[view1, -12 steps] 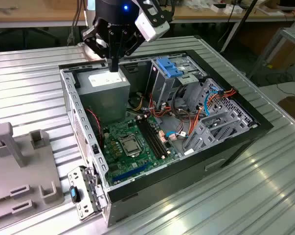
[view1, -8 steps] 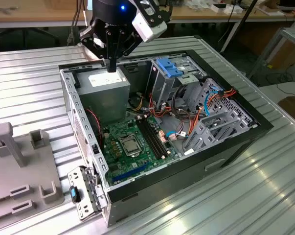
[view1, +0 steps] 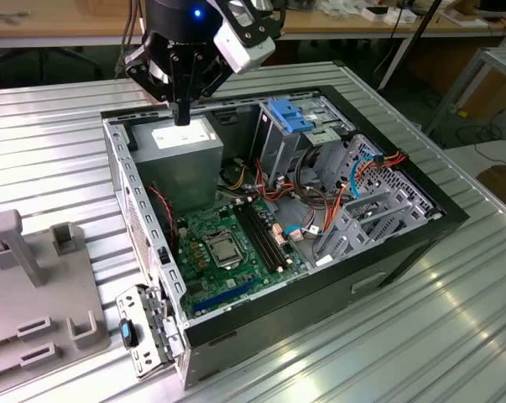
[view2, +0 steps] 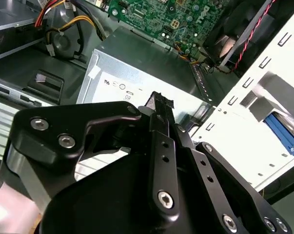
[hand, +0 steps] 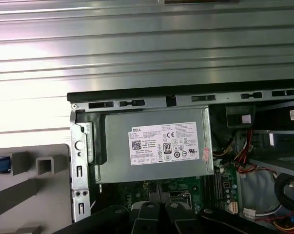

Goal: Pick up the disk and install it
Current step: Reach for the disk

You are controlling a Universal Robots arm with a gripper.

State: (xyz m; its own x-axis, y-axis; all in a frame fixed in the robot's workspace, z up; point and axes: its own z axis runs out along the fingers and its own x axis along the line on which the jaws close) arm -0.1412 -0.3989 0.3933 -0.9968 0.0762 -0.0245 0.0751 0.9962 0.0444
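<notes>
Directly over the open case, the black linkage-fingered gripper (view1: pixel 183 111) points straight down with its fingers pressed together on nothing; the second wrist view shows the tips (view2: pixel 159 103) meeting in one dark wedge. Just beneath it, not touching, lies the grey sheet-metal power supply (view1: pixel 182 149) with its white label, seen in both wrist views (hand: pixel 154 146). Beyond that sits the green motherboard (view1: pixel 226 243), inside the black open-topped computer case (view1: pixel 454 211) on the ribbed aluminium table (view1: pixel 404 336).

Well apart from the gripper, outside the case wall, is the disk (hand: pixel 0 164), a dark flat drive with bright blue plastic rails. It is seemingly held in the pale grey moulded fixture (view1: pixel 34 294) at the exterior view's left. Just a short blue strip of it shows before the frame cuts it off, and the second wrist view catches another blue piece (view2: pixel 283 130) past the white perforated wall. Its dark body is hidden, so its long axis and facing cannot be told for sure.
</notes>
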